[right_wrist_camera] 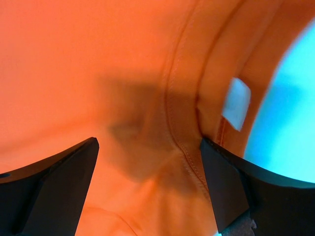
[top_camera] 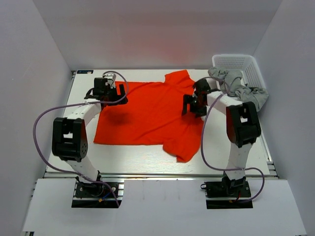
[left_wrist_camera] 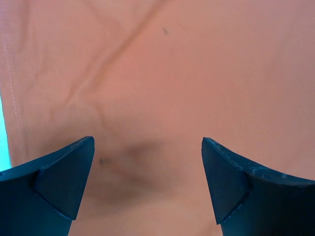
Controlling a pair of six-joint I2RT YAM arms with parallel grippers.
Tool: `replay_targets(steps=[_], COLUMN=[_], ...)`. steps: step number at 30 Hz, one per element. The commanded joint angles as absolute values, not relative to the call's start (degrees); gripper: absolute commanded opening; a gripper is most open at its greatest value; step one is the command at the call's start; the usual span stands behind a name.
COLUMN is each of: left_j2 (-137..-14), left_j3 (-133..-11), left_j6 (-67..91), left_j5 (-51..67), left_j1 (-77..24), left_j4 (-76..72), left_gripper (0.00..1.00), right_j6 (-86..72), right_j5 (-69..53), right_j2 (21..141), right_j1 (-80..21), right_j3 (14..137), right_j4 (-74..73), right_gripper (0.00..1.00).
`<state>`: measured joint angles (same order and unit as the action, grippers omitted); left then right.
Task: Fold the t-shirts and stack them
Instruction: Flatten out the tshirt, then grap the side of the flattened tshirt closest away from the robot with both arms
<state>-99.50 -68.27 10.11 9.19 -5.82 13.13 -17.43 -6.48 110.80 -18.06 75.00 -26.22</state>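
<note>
On the white table, between pale walls, lies an orange-red t-shirt.

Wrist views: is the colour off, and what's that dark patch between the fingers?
Left wrist: the orange-red t-shirt looks washed to pale salmon, the table strip tinted cyan, a soft shadow lying between the fingers. Right wrist: same cyan table, shadow over the collar seam, white label blurred. Top external: colours look true, shadows soft.
</note>
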Motion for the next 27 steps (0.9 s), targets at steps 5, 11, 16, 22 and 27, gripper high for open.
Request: replay_targets(steps=[5,11,16,22,27], left_j2=[-86.9,-72.4,-63.0,-55.6,-55.0], left_j3=[-57.8,-46.0,-38.1,-33.4,-29.3], left_j6=[14.1,22.8,30.5,39.7,41.7], left_j5=[15.5,5.5,1.9,-1.1,-3.4], left_j1=[-6.2,-6.2,-6.2,-6.2,-6.2], left_j4=[13.4,15.8,21.1,36.2,35.4], left_gripper=[1.00,1.00,1.00,1.00,0.97], right_j6=[-5.5,-5.9,-12.8,-21.3,-24.4], right_j5=[-4.0,-5.8,-0.5,2.3,2.2], right_j2=[124.4,112.1,94.0,78.8,70.3], right_j1=[-11.0,-13.3,-14.9,-14.4,-14.3], right_j3=[98.0,94.9,74.6,54.8,46.9], right_j4=[-31.5,-28.5,-25.8,-25.7,-27.4], right_gripper=[0.90,0.90,0.90,0.90,0.90])
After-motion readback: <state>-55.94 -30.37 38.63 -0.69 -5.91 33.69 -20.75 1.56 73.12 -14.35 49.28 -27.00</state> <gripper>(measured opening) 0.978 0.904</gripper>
